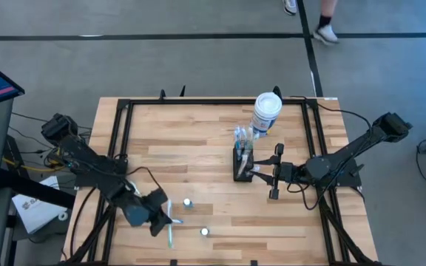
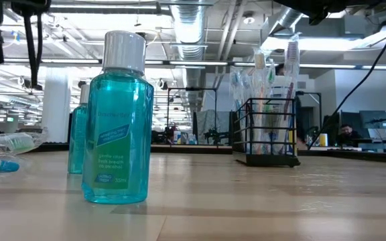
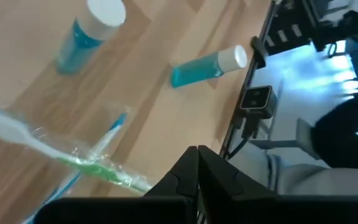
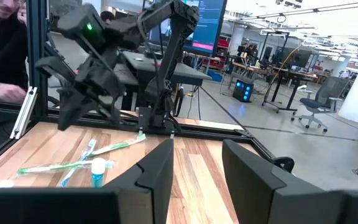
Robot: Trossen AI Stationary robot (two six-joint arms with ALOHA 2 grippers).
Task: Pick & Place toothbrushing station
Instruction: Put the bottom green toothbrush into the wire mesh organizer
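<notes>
From above, the toothbrushing station point(image 1: 241, 164), a small black slotted caddy, is seen standing upright on the wooden tabletop point(image 1: 198, 133), right of centre, just in front of a white canister point(image 1: 266, 112) with a blue label. The right gripper point(image 1: 259, 171) is held well above the caddy's height, to its right. Its fingers point(image 4: 160, 171) are shown apart in the right wrist view, with nothing between them.

The left gripper point(image 1: 160, 210) is seen near the front left of the tabletop, well apart from the caddy. In the left wrist view its fingers point(image 3: 194, 180) are pressed fully together. A wrapped toothbrush point(image 3: 61, 152) with a green head lies just past them; it is not pinched.

Two small bottles of blue-green liquid with white caps are shown from above only as small dots point(image 1: 188, 202) point(image 1: 205, 231). In the low view the nearer bottle point(image 2: 117, 120) is shown large and upright, and the second point(image 2: 78, 140) is largely hidden behind it. There the caddy point(image 2: 267, 134) is seen as a wire frame with toothbrushes point(image 2: 292, 60) standing in it, a detail not clear from above.

A person's feet point(image 1: 325, 32) are seen on the floor beyond the tabletop in the high view.
</notes>
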